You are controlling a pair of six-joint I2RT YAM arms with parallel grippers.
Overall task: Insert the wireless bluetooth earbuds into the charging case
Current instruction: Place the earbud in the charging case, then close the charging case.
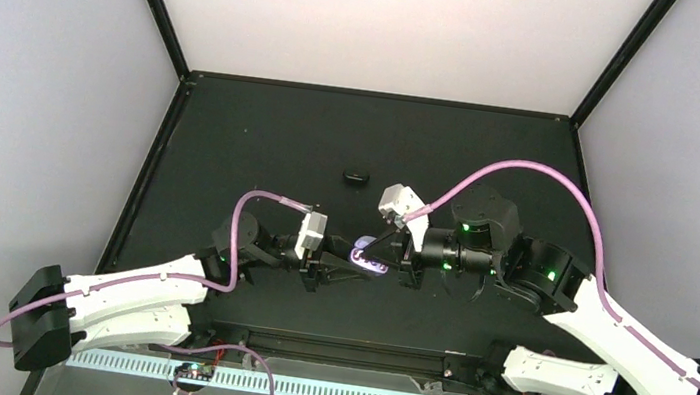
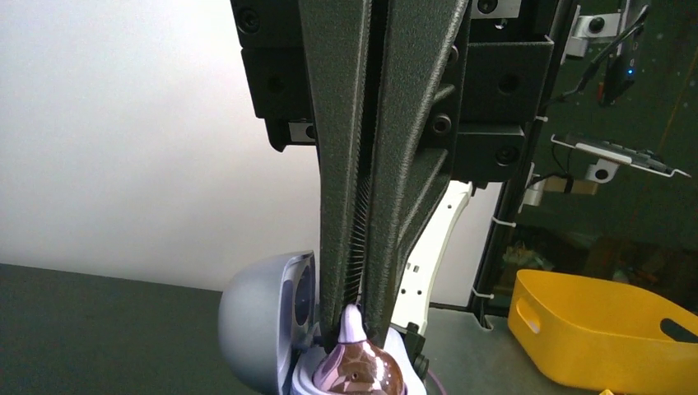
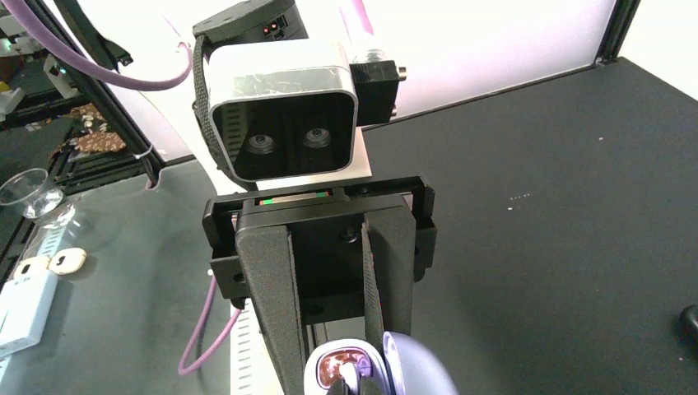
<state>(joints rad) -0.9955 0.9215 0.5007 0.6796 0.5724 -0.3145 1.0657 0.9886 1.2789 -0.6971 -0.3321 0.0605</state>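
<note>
Charging case (image 1: 369, 257) is out over the middle of the counter (image 1: 263, 136), right where the two grippers meet, lid flipped open. Can't tell if it's touching the counter.

Nearest the camera, each arm runs from its elbow at an outer corner inward toward the middle, wrists pointing at each other. Left gripper (image 1: 353, 268) is clamped on the case from the left. The right gripper (image 1: 385, 254) is at it from the right, pinched fully closed.

Overhead you only get a lavender glow there. The left wrist cam has the detail: the right gripper's fingers (image 2: 337, 206) pressed together, pointing down at the open case. The domed lid (image 2: 251, 329) is off to the left, with a glossy brownish dome (image 2: 360, 372) in the base. There's a small lavender point (image 2: 352, 322) right at the tips, can't tell if it's pinched. The right wrist cam shows the left gripper's fingers (image 3: 267, 304) either side of the base.

Farther back, a black oval piece (image 1: 357, 174) lies well apart.
</note>
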